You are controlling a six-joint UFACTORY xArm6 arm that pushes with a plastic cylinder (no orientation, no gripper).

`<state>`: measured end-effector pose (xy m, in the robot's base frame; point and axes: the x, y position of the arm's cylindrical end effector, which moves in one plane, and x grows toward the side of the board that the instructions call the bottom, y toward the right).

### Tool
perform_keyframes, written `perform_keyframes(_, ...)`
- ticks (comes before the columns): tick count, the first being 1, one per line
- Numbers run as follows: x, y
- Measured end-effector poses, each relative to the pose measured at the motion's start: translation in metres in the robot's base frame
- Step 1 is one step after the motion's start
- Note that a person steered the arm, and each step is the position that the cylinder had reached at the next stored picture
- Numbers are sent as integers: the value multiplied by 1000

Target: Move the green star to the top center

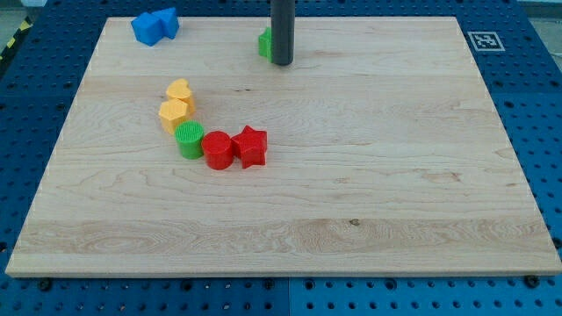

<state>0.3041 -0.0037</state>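
Observation:
A green block [263,42], mostly hidden behind my rod, sits near the view's top centre; only its left edge shows, so its shape cannot be made out. My tip [281,62] rests on the board just right of and in front of it, touching or nearly touching. The rod rises out of the view's top.
Two blue blocks [154,25] sit at the top left. A yellow heart [180,91] and a yellow hexagon [173,113] stand left of centre, then a green cylinder [189,140], a red cylinder [217,149] and a red star [251,146]. The wooden board [395,175] lies on a blue pegboard.

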Motion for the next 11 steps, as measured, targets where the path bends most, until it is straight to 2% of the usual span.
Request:
perform_keyframes(1, 14, -17)
perform_keyframes(3, -8, -26)
perform_keyframes(5, -34, -23)
perform_keyframes(7, -4, 2)
perform_keyframes(8, -7, 29)
perform_keyframes(9, -26, 28)
perform_keyframes(11, -35, 8)
